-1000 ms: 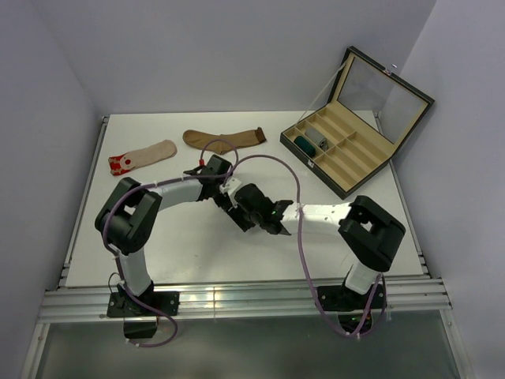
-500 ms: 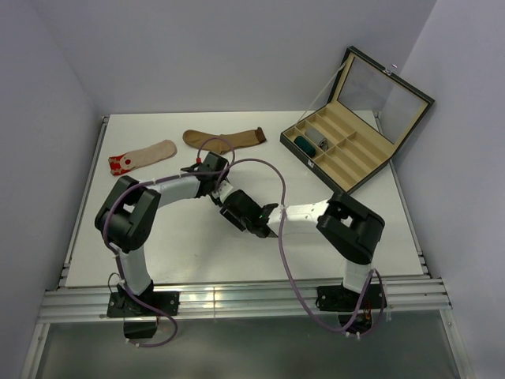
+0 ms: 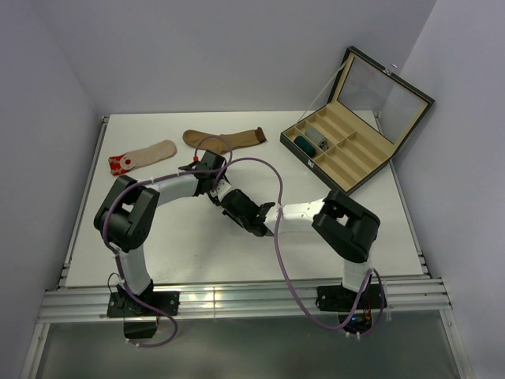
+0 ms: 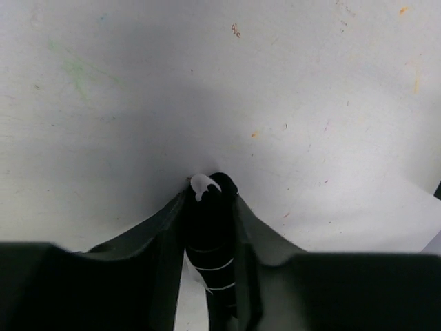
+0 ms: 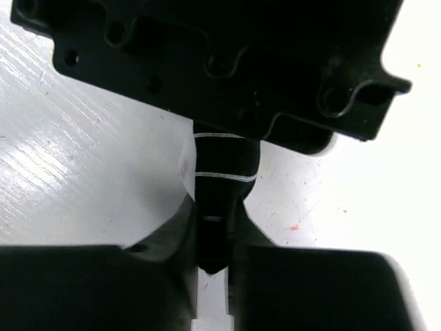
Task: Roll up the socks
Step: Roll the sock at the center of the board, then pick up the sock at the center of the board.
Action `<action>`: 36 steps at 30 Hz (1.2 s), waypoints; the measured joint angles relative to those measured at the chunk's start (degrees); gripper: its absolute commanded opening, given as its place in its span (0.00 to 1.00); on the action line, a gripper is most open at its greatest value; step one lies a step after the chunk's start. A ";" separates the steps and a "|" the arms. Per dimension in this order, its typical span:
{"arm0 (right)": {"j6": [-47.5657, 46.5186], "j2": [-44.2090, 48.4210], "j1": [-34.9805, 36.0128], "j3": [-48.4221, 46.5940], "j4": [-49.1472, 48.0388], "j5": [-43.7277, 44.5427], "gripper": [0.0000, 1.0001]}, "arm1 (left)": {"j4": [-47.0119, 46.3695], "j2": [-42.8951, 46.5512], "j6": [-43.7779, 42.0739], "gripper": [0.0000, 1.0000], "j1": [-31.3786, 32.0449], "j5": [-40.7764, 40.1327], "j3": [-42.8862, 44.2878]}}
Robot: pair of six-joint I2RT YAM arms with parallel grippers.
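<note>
- Top view: left tool [image 3: 216, 194] and right tool [image 3: 230, 207] meet mid-worktop [image 3: 181, 253]. Beige sock [image 3: 142, 155] and brown sock [image 3: 225, 138] lie near the far edge.
- Left wrist: left tool opening around black striped sock [image 4: 210, 234].
- Right wrist: right tool pinches the same sock.

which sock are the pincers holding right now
The black sock with white stripes, gripped by the right pincer at mid-table. The beige red-toed sock and the brown sock lie flat farther back, untouched.
</note>
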State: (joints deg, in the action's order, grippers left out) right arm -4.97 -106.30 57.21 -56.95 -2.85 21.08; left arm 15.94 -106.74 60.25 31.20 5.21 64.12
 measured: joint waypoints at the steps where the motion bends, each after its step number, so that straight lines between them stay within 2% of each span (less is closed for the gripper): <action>1: -0.02 0.00 -0.07 -0.15 0.28 -0.02 0.00 | 0.24 0.00 -0.20 0.48 -0.02 -0.09 0.15; 3: 0.02 0.24 -0.33 -0.20 0.37 -0.44 0.00 | 0.68 0.02 -0.68 0.57 -0.09 -0.22 0.66; 4: 0.04 0.39 -0.50 -0.20 0.39 -0.87 0.00 | 1.03 0.07 -0.79 0.67 -0.13 -0.37 0.98; 7: -0.52 1.18 -1.18 -0.15 1.11 -3.26 0.00 | 2.51 1.09 -1.38 0.79 -0.26 -1.60 1.81; 10: -1.01 2.78 -2.27 -0.09 3.08 -6.71 0.00 | 6.05 3.54 -2.34 0.83 -1.16 -2.25 1.92; 15: -1.81 9.33 -4.85 0.17 8.15 -12.31 0.00 | 10.27 9.46 -4.11 0.89 -6.47 -4.44 5.57; 21: -5.03 16.83 -12.00 -2.54 12.09 -16.44 0.00 | 10.10 21.44 -7.23 0.96 -14.84 -10.54 8.24; 23: -6.95 17.20 -16.24 -5.99 14.51 -17.73 0.00 | 9.92 25.14 -8.50 0.99 -16.90 -12.15 8.24; 29: -12.35 16.90 -28.65 -15.65 19.87 -18.82 0.00 | 6.54 36.17 -13.94 1.00 -24.02 -16.65 5.33; 36: -18.05 11.08 -43.17 -26.73 24.63 -22.23 0.00 | 4.42 41.09 -22.84 0.99 -27.21 -21.92 4.96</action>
State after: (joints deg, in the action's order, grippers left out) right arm -23.03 -95.22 14.04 -83.68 21.78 -1.15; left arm 20.36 -65.65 37.41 3.99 -16.71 69.08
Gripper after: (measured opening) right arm 0.263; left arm 0.995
